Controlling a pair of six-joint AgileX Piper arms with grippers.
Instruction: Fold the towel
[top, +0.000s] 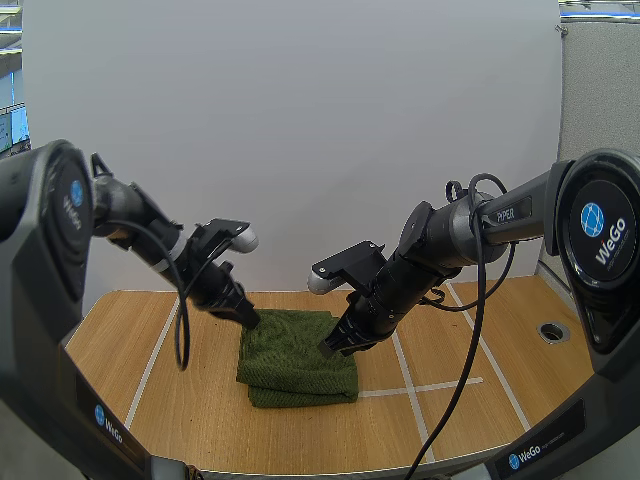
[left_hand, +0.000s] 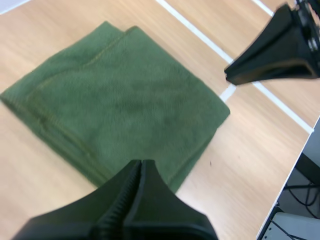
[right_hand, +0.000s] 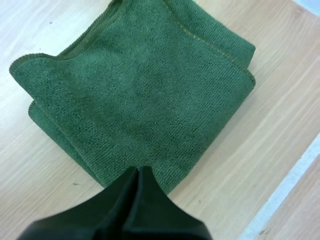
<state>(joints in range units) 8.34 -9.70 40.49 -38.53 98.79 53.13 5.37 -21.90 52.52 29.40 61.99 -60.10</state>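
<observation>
The left claw (left_hand: 140, 165) is closed, its fingers pressed into one dark wedge with nothing between them. The right claw (right_hand: 137, 172) is closed and empty too. The light wooden bench (top: 130, 340) carries a folded dark green terry towel (top: 295, 355) at its middle. The left claw's tip is at the towel's far left corner, and the right claw's tip is over its right edge.

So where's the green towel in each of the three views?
High view: the folded towel lies between the left hand and the right hand.
Left wrist view: the towel lies at the left hand's tips.
Right wrist view: the towel lies at the right hand's tips.
Shared landmark: the white tape line beside the towel.
</observation>
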